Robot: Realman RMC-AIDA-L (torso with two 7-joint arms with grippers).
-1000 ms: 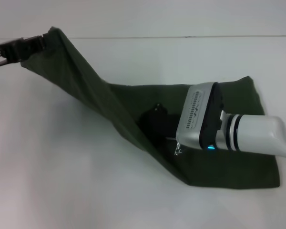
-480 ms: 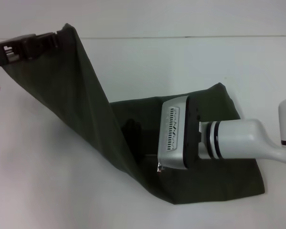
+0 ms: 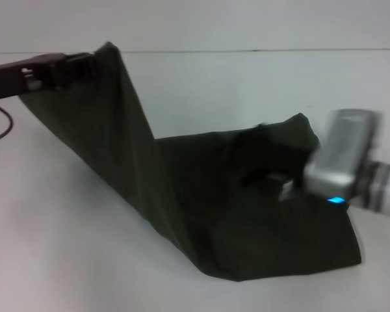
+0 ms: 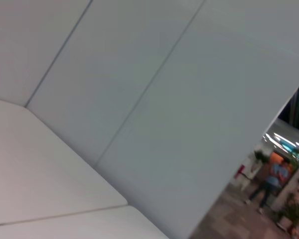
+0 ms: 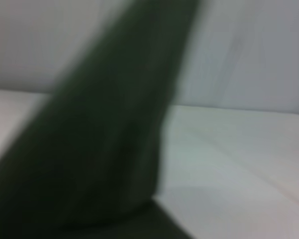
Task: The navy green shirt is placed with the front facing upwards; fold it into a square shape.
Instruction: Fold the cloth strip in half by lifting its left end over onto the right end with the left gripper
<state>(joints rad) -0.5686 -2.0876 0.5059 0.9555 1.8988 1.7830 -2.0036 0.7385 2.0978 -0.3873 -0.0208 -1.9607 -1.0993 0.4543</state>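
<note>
White tabletop (image 3: 65, 247) fills much of your head view, with a plain pale wall (image 3: 247, 26) behind it and one thin seam line where they meet. Your left wrist view just gets blank white panels (image 4: 139, 99) and a sliver of some lit room past their edge, with a person in a blue top (image 4: 275, 174) standing far off.

Count-wise: one navy green shirt (image 3: 247, 221), two arms.

The shirt's right part lies flat on the table, while its left end is hoisted up high into a taut slanted sheet. Your left gripper (image 3: 68, 68) is up at far left, pinched onto that raised corner. Your right gripper (image 3: 276, 175) sits low over the flat part, dark against dark cloth, so you can't tell how its fingers stand.
</note>
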